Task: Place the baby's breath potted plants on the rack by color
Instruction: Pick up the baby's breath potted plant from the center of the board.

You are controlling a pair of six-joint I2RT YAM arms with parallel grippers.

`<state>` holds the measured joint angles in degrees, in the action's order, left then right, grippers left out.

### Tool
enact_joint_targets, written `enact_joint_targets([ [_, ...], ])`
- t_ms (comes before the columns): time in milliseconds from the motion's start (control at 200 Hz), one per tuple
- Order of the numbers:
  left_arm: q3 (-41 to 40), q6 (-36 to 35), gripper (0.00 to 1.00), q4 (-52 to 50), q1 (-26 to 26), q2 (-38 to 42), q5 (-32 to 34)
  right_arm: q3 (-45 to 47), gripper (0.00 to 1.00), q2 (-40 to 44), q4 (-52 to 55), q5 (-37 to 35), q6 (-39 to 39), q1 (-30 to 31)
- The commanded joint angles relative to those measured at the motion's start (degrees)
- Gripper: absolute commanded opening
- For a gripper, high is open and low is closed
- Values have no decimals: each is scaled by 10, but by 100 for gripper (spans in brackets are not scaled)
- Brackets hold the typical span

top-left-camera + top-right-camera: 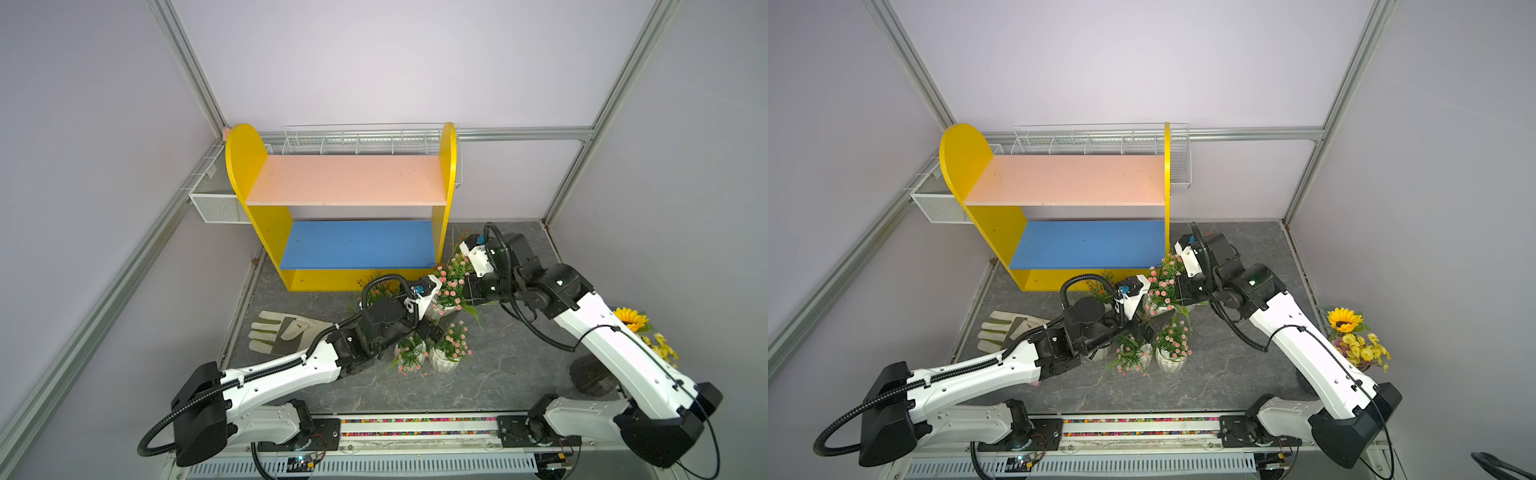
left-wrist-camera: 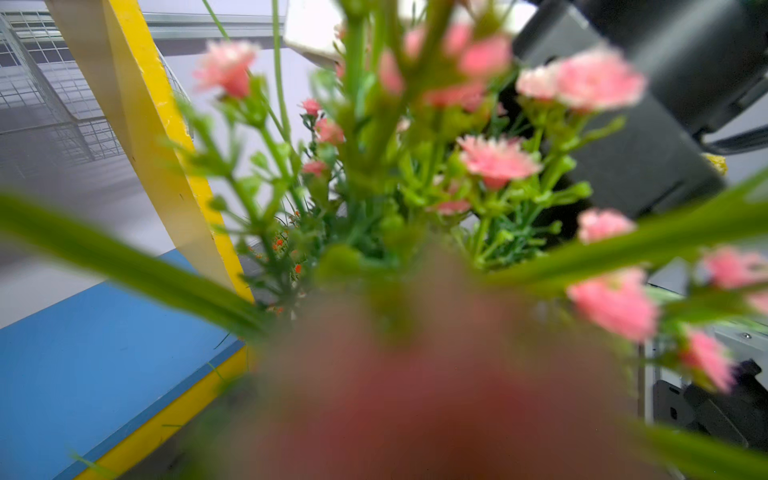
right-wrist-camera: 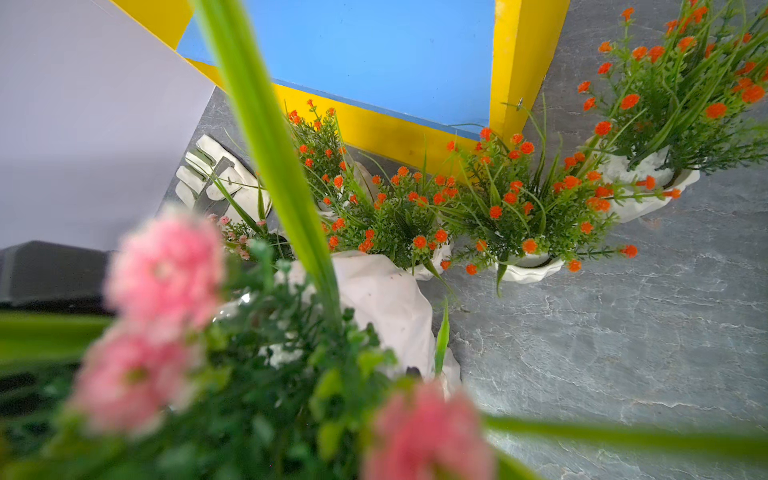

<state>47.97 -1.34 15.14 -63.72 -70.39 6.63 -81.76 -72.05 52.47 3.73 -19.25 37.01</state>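
The yellow rack (image 1: 266,232) stands at the back, its pink upper board (image 1: 345,178) and blue lower board (image 1: 357,245) bare. The baby's breath potted plants crowd the floor by its front right corner: pink ones (image 1: 451,289) (image 1: 455,340) (image 1: 409,353) and several orange-red ones (image 3: 395,216) (image 3: 532,199) (image 3: 681,83) nearer the rack. My left gripper (image 1: 434,330) is open, low among the pink plants; blossoms blur its jaws in the left wrist view. My right gripper (image 1: 466,289) is shut at the white pot (image 3: 386,307) of the rearmost pink plant, its jaws mostly hidden by foliage.
A white work glove (image 1: 282,332) lies left of the plants under my left forearm. A sunflower bouquet (image 1: 631,320) in a dark vase (image 1: 590,376) stands at the right wall behind my right arm. White wire baskets (image 1: 365,141) (image 1: 216,203) hang behind the rack.
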Motion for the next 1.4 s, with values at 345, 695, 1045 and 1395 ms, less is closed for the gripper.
enact_joint_targets([
  [345, 49, -19, 100, -38, -3, -40, 10, -7, 7, 12, -45, 14, 0, 9],
  [695, 63, -28, 100, -64, -3, -59, 28, -10, 7, 16, -42, 22, -2, 9],
  [1045, 52, -32, 78, -44, -4, -50, 41, 9, 7, 23, -48, 24, -3, 9],
  [1395, 43, -22, 36, -10, -3, -43, 55, 32, 8, 29, -65, 22, -10, 6],
])
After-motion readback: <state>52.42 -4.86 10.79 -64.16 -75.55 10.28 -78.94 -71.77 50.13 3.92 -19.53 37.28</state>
